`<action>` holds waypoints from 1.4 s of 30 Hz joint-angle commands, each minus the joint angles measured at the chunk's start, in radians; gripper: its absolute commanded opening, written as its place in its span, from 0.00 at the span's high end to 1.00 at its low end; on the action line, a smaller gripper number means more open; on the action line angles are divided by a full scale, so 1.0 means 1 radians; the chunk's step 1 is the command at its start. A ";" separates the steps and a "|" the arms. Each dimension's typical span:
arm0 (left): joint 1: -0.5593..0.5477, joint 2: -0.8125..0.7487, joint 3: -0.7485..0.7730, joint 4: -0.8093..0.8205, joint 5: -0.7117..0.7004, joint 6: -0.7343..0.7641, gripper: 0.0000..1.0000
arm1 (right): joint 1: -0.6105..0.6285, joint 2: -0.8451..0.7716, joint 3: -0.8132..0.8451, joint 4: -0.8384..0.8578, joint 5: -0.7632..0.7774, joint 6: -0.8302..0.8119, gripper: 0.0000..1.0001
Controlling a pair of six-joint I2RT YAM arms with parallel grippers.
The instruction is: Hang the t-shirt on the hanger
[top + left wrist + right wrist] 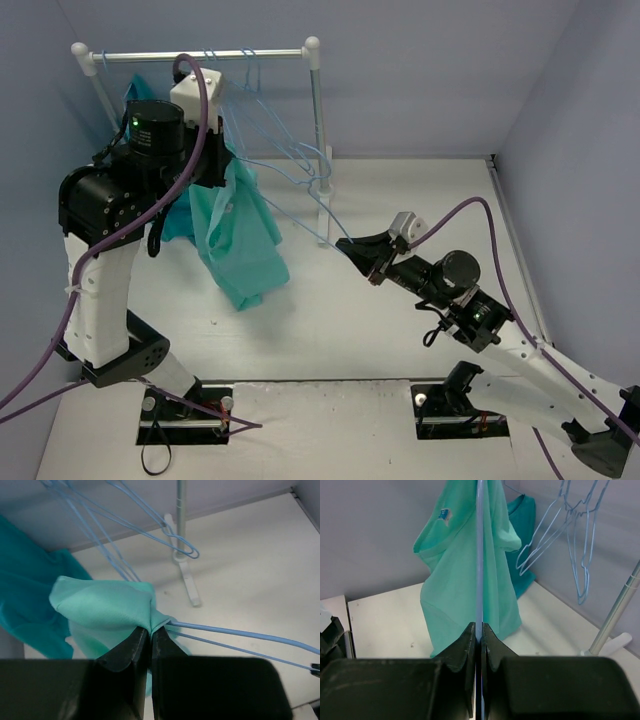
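A white table is seen from the top view, with a rail stood along its far side. The left arm is reared up tall, its wrist bent over just before the rail. The right arm is stretched low and leftward across the table.

The t-shirt is held up in the air below the left wrist and hangs down in folds toward the table; whether the hem touches cannot be told. A darker garment is hung on the rail behind it, beside spare hangers.

The hanger is spanned between the two arms, one end reaching into the t-shirt.

In the left wrist view alone, the left gripper is shown pinched together on a fold of the cloth, where two hanger wires emerge. In the right wrist view alone, the right gripper is shown clamped on the hanger wire, and a small tag is seen on the t-shirt.
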 commanded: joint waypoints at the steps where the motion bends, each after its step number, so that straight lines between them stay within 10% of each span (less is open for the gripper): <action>1: -0.004 -0.027 -0.028 0.033 -0.183 0.006 1.00 | 0.009 -0.057 -0.004 0.163 0.048 0.009 1.00; 22: -0.030 0.020 0.013 0.032 0.031 0.168 1.00 | 0.010 0.112 0.038 0.267 -0.078 0.031 1.00; 42: -0.283 0.055 0.039 0.073 0.108 0.141 1.00 | 0.013 0.189 0.035 0.440 -0.043 0.063 1.00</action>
